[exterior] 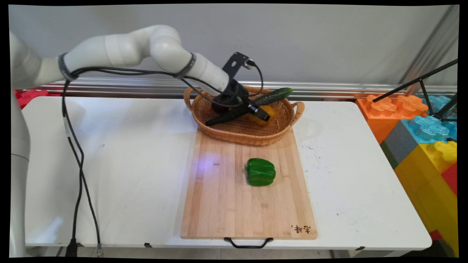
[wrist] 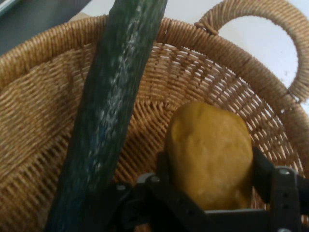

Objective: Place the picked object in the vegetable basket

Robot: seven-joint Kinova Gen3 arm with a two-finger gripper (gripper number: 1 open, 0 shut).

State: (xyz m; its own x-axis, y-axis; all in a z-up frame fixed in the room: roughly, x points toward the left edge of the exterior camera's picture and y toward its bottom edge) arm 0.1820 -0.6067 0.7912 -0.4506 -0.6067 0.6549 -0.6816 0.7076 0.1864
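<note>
Nearest the camera, a bamboo cutting board (exterior: 234, 204) lies lengthwise on the white table (exterior: 128, 164), its black handle (exterior: 248, 242) at the near edge. A green bell pepper (exterior: 260, 171) sits on the board, right of its middle and well apart from everything else.

At the board's far end stands a round wicker basket (exterior: 241, 133) with a loop handle on each side, its near rim overlapping the board. Inside it a long dark green cucumber (exterior: 272, 96) lies slantwise, one tip poking over the far right rim.

The gripper (exterior: 261, 114) reaches down into the basket from the left, clenched on a yellow-orange potato (exterior: 264, 117). In the hand view the potato (wrist: 210, 154) fills the space between the two black fingers (wrist: 268, 179), with the cucumber (wrist: 113, 111) just beside it on the left and the basket wall (wrist: 38, 111) behind.

Beyond the table's right end, large coloured foam blocks (exterior: 424, 128) are stacked.
</note>
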